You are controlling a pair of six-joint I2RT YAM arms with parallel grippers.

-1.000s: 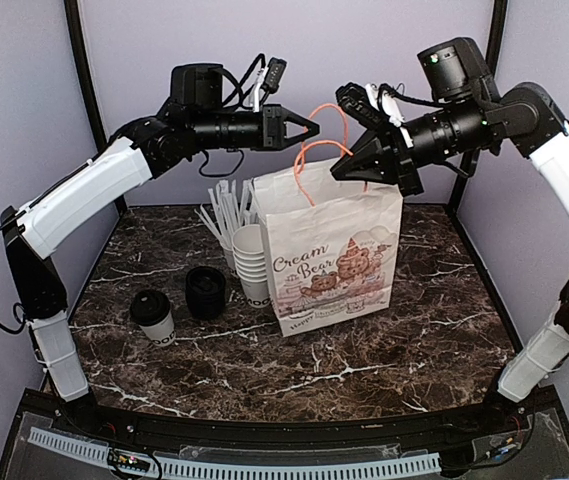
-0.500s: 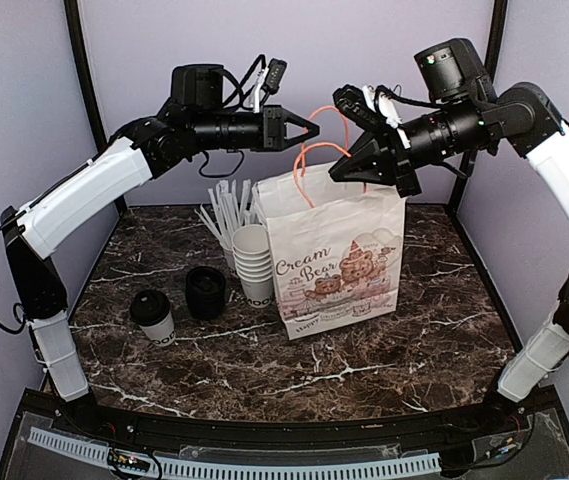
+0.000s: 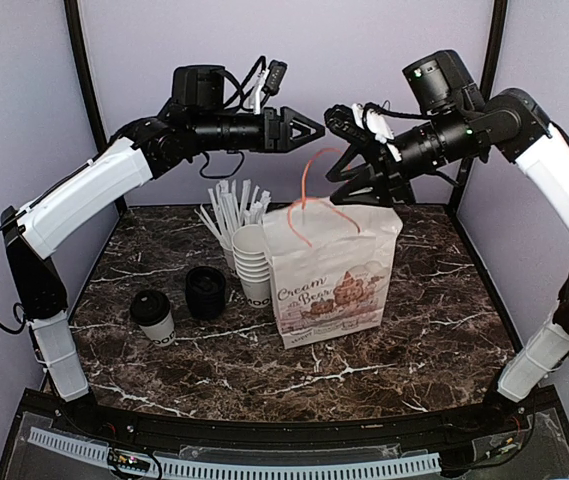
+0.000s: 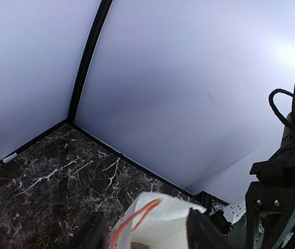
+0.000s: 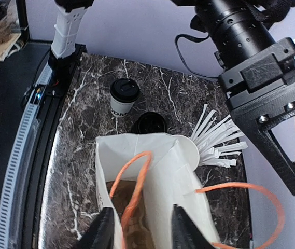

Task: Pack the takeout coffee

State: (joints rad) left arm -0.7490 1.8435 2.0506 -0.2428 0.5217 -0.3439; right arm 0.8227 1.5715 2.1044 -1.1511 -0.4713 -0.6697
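Lidded takeout coffee [image 3: 152, 316] stands at 8 o'clock from the paper bag [image 3: 334, 270]. Left gripper [image 4: 144, 233] and right gripper [image 5: 139, 231], both spread and empty, hover above the bag.

I see both arms up high over the table [image 3: 419, 335]. L gripper [image 3: 316, 128] points right, jaws apart, nothing in it. R gripper [image 3: 332, 145] faces it, jaws spread wide, just above the paper bag [image 3: 336, 275]. One orange handle [image 3: 307, 185] loops up betw. its fingers; can't tell if touching. Bag stands upright mid-table. Takeout coffee [image 3: 153, 317] sits front-left, upright, lid on, well apart from bag. Short black stack [image 3: 206, 292] near it; stack of white cups [image 3: 252, 262] just beside bag's left side, straws [image 3: 226, 208] behind.
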